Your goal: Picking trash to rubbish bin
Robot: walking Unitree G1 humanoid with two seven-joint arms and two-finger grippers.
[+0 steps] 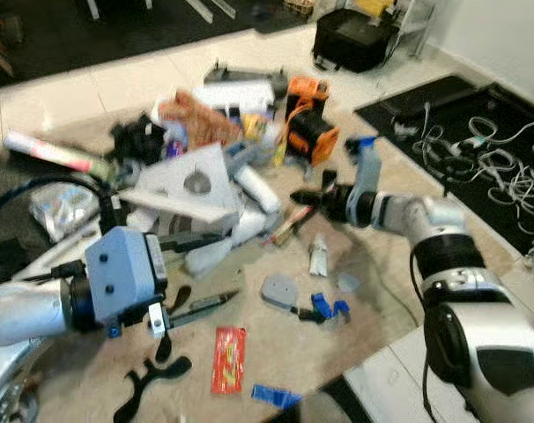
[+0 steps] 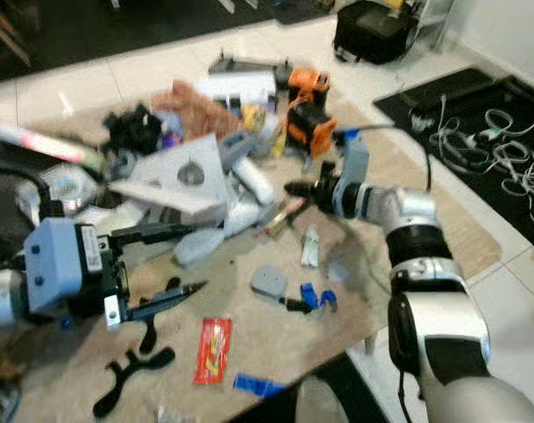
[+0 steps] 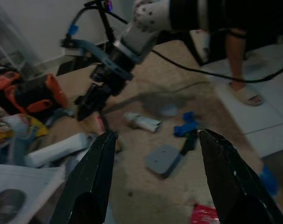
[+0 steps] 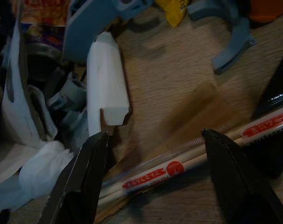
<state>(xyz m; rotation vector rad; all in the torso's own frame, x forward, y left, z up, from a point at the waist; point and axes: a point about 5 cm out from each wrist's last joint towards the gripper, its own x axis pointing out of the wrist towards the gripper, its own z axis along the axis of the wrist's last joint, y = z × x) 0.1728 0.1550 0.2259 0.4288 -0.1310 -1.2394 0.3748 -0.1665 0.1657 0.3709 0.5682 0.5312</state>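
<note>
My right arm reaches forward toward 12 o'clock, right gripper (image 4: 153, 154) spread wide, empty, over the clear-wrapped wooden chopsticks (image 4: 188, 156) on the tan table top | left gripper (image 3: 155, 154) wide open, empty, at 9 o'clock above the red snack wrapper (image 1: 228, 359)

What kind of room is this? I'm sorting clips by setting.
Probably a lab or workshop staged for tidying: a brown table top strewn with mixed litter, an orange and black power tool, and tangled white cables on a black mat. The right claw hangs over wrapped chopsticks.
</note>
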